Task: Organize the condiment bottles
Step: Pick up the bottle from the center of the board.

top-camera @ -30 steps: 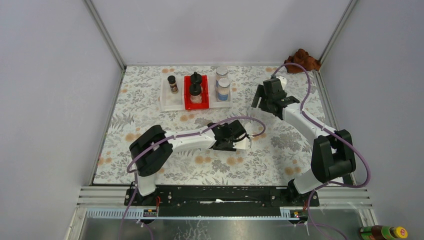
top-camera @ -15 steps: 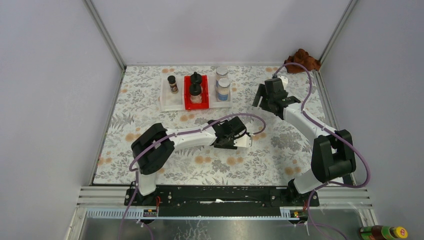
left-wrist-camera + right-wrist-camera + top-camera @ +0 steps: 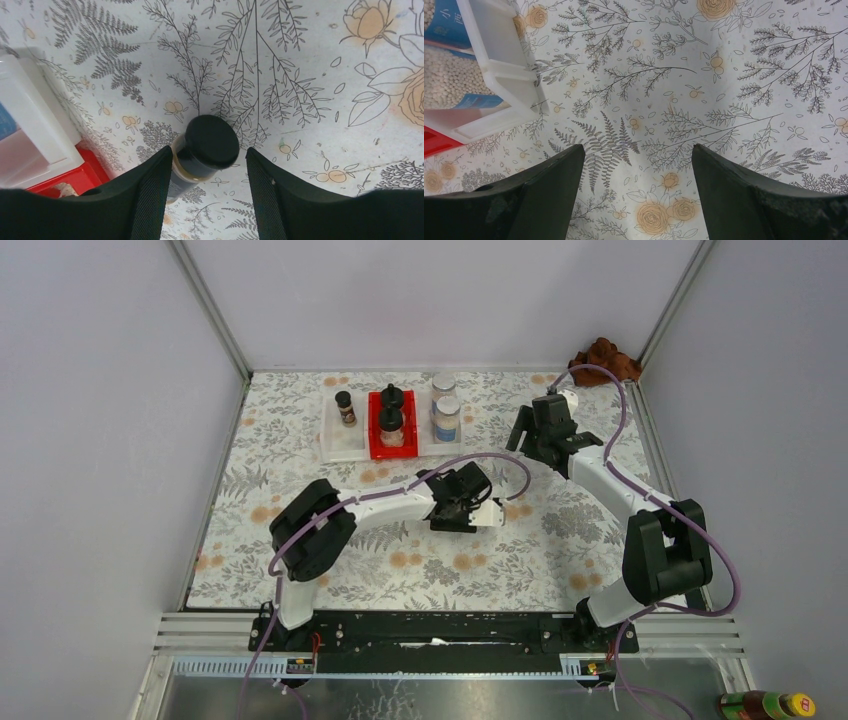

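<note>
Dark-brown and black-capped, the last loose bottle (image 3: 210,145) stands between my left tool's open fingers in the middle of the worktop (image 3: 560,540). In the past second this tool has swung a little toward the far edge, nearer the trays, and my right tool (image 3: 638,148) has barely shifted. It hangs released, with nothing between its fingers, just right of the trays.

I judge this to be the last carry, with the grip, lift and drop-off left.

Three trays stand in a row at the far edge:
- **Left white tray** (image 3: 345,443): it holds one matching brown bottle (image 3: 345,408) in its far half, and its near half is free, so I expect my bottle goes there.
- **Red tray** (image 3: 392,453): two clear jars (image 3: 391,418) with domed black caps.
- **Right white tray** (image 3: 442,449): two silver-lidded jars (image 3: 446,412) with blue labels.
</note>
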You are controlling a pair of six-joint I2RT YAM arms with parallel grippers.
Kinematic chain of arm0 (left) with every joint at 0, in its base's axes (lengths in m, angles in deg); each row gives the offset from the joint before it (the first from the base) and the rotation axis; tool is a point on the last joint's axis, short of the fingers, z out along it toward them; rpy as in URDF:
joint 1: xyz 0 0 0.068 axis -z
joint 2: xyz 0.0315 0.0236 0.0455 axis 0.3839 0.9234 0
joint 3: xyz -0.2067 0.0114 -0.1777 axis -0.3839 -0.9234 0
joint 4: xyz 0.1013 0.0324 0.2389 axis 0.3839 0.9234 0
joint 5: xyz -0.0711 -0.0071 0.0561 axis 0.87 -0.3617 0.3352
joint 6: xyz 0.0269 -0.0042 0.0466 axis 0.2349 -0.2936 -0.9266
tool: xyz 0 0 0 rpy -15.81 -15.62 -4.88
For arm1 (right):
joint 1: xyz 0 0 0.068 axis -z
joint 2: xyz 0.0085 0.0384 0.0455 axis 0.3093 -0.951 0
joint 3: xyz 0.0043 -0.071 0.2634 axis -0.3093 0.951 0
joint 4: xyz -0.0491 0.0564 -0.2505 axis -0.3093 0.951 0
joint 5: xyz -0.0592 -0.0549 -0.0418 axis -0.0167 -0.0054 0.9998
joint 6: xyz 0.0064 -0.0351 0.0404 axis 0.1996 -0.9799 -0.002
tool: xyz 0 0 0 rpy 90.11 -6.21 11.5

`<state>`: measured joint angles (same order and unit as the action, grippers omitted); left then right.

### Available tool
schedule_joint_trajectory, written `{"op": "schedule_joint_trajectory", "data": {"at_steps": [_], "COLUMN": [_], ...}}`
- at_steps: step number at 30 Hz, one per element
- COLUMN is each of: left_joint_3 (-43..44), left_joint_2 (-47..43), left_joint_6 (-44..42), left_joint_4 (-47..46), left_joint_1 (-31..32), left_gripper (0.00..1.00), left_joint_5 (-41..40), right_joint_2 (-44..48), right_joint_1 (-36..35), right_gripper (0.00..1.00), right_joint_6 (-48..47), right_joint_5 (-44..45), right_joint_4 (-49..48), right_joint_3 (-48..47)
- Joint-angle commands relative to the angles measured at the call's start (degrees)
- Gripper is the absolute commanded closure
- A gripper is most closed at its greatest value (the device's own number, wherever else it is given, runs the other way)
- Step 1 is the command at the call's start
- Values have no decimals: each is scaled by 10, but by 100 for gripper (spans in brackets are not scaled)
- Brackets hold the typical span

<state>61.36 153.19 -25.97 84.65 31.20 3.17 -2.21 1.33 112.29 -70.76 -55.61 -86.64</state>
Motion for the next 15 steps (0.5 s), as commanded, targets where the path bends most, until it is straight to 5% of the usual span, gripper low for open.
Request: {"op": "schedule_joint_trajectory", "data": {"at_steps": [1, 15], "left_joint_3": [9, 13], "left_joint_2": [9, 21], "left_joint_6": [-10, -4], "left_joint_4": [17, 20], "left_joint_1": [-11, -25], "left_gripper": [39, 41], "left_joint_5": [24, 31], "right_joint_2": [-1, -18], "right_joint_1": [8, 12], "right_gripper": [14, 14], "right_joint_6": [8, 10], "right_joint_5": [-1, -10], "right_joint_4": [-20, -28], "right_joint_3": [6, 3]}}
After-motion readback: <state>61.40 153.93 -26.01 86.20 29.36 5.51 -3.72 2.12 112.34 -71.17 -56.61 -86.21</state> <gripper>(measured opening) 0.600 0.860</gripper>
